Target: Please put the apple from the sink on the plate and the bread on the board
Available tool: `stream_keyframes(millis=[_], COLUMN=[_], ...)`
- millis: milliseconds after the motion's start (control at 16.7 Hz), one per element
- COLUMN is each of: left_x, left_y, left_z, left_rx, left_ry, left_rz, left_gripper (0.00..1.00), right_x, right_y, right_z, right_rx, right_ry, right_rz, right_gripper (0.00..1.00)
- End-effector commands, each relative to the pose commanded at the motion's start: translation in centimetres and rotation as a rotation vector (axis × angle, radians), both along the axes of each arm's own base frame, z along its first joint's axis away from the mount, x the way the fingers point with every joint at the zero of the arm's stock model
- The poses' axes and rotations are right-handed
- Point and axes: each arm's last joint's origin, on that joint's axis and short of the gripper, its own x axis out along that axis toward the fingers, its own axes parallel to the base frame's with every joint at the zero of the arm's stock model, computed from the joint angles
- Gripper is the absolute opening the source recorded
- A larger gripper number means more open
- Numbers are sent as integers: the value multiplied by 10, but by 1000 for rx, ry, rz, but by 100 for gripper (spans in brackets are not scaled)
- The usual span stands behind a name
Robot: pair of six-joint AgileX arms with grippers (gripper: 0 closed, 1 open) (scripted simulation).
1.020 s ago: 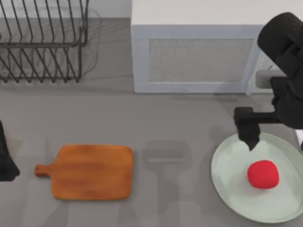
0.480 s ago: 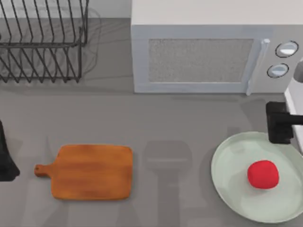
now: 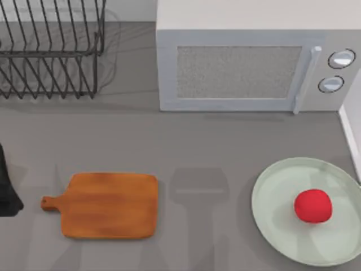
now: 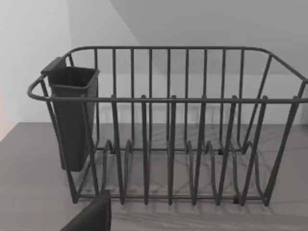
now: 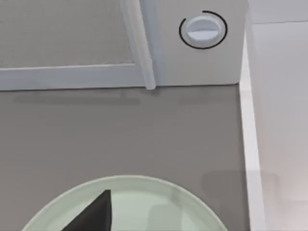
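The left arm (image 3: pixel 7 192) sits parked at the table's left edge. Its wrist camera faces the wire dish rack (image 4: pixel 168 130) with a dark cutlery holder (image 4: pixel 72 115) hooked on one end. A dark part of the left gripper (image 4: pixel 91 216) juts in low, but whether it is released or clenched cannot be told. It grasps nothing visible.

Near the front left lies the wooden cutting board (image 3: pixel 110 204), flat, with its stubby handle pointing left. Its top is bare, so the bread half of the task looks not yet done.

Along the back stands the white microwave (image 3: pixel 237 70), door closed, well apart from the board.

At the front right is the mint-green plate (image 3: pixel 276 197), and the apple (image 3: pixel 313 206) rests inside its rim, right of centre. That half of the task looks finished.

A dark part of the right gripper (image 5: pixel 94 214) shows low in its wrist view, clear of the plate. Its grip state cannot be told either, and the apple is not in it.
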Motion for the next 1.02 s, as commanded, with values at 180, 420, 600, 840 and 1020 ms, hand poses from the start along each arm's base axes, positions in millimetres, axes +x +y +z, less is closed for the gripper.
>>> stream_keyframes(millis=[180, 420, 600, 840, 1020], left_x=[0, 0, 0, 0, 0], left_y=[0, 0, 0, 0, 1], left_z=[0, 0, 0, 0, 6], left_rx=[0, 0, 0, 0, 11], left_ry=[0, 0, 0, 0, 27], left_rz=[0, 0, 0, 0, 7], left_gripper=[100, 100, 100, 100, 100], right_x=[-19, -26, -27, -27, -27], right_y=[-11, -19, -21, -21, -21], right_z=[-26, -56, -64, -64, -64], right_rx=[-35, -94, -114, -114, -114], right_ry=[-256, -468, -518, -518, -518], right_rz=[-41, -93, -109, -109, -109], right_gripper=[100, 100, 100, 100, 100])
